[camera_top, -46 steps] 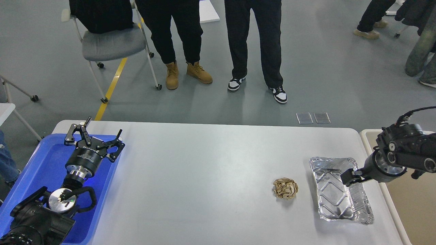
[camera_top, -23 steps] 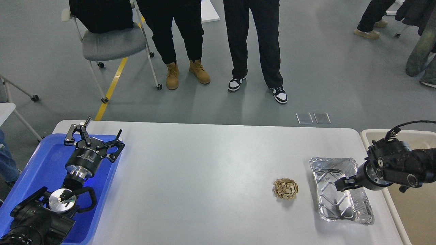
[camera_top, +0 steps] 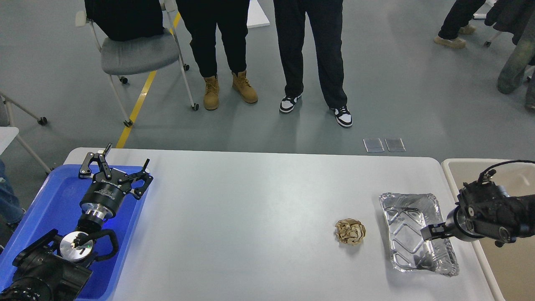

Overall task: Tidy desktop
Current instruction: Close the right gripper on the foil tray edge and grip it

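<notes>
While the large light-grey rectangular surface [camera_top: 259,217] fills the middle of the head view and carries two loose items, the step in hand appears to be a grasp on the crinkled silver foil tray [camera_top: 416,234] lying near its right edge; the right tool [camera_top: 431,232] sits over the tray's right rim, seen dark and nearly end-on, released, though it cannot be told whether it touches the foil. To do this step well, the tool should probably pinch the thin rim wall, not press on the floor of the tray, since foil is likely to buckle and slide; a slow lift toward the beige bin [camera_top: 508,263] just beside the surface on the right seems the sensible route. The left tool [camera_top: 115,169] hovers released, fingers spread, above the blue plastic tray [camera_top: 50,209] at the left edge. Count: one foil tray; one crumpled brown paper ball [camera_top: 350,231], lying apart from the foil tray on its left; one blue tray; one bin.
</notes>
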